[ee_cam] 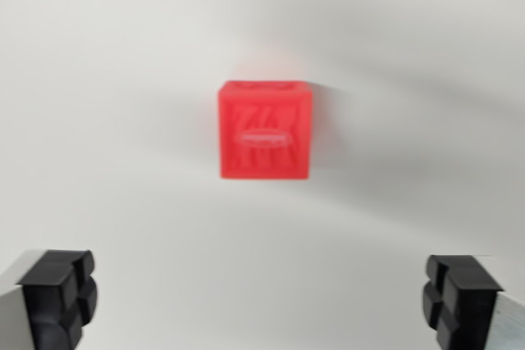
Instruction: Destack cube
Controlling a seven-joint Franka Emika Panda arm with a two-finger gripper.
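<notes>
End effector (262,301) spread wide and empty, fingers straddling open surface (98,79), red cube (265,130) sitting centered ahead of it, probably lined up for approach; second cube not visible.

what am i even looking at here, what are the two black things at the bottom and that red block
This picture comes from a camera mounted on a robot arm's wrist, looking down past its end effector. The two black pieces at the bottom corners are its fingers, one at the wrist view's left and one at the right. They stand wide apart and hold nothing. Between and beyond them is a red cube resting on a plain white surface. The image is blurred; the cube's top face has a raised pattern I cannot read. The job is to take apart a stack, but whether another cube sits beneath this one cannot be told from above.
</notes>
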